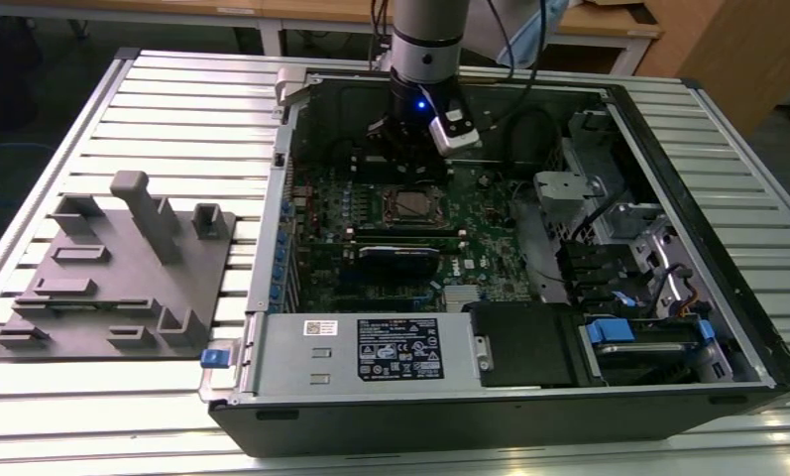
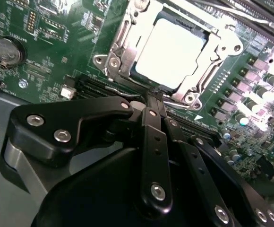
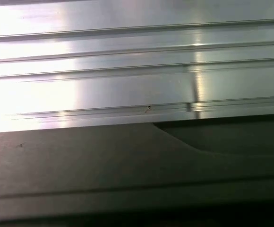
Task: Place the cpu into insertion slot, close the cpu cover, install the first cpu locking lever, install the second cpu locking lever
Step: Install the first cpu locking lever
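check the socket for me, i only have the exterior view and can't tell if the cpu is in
Observer: In the second wrist view the cpu lies in the socket, its pale top facing up.
Operator: is the cover down
Observer: Yes, the cover lies flat over it, and the cpu's top shows through its window.
Operator: where's the gripper
Observer: The gripper is shut, with its tip just off one edge of the cover. I cannot tell whether it touches anything.
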Robot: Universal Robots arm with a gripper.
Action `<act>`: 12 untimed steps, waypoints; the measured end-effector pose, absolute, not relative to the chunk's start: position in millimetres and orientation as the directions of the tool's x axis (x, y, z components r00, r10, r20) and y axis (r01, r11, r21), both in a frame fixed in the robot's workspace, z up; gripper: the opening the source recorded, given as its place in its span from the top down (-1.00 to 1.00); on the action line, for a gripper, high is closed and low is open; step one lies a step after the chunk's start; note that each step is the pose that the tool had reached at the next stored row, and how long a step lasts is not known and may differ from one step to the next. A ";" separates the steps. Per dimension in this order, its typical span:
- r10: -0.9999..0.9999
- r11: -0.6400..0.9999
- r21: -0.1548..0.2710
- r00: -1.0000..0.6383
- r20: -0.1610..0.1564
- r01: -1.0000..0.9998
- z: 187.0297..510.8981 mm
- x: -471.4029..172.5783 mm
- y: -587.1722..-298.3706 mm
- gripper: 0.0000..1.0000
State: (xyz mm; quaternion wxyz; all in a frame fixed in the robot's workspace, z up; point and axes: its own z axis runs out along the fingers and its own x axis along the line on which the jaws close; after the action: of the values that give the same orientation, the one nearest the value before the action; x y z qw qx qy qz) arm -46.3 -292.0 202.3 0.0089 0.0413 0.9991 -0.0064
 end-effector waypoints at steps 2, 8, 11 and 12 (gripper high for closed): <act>0.082 0.997 -0.011 -0.996 -0.018 0.082 202.3 -46.7 -291.9 0.79; 0.078 0.997 -0.010 -0.997 -0.018 0.078 203.0 -47.0 -291.4 0.79; 0.077 0.997 -0.010 -0.997 -0.019 0.077 203.7 -47.0 -291.4 0.79; 0.077 0.997 -0.010 -0.997 -0.019 0.077 203.7 -47.0 -291.3 0.79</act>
State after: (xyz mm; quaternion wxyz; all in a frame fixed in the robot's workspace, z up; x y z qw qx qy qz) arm -47.0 -291.3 203.7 0.0092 0.0384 0.9992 -0.0052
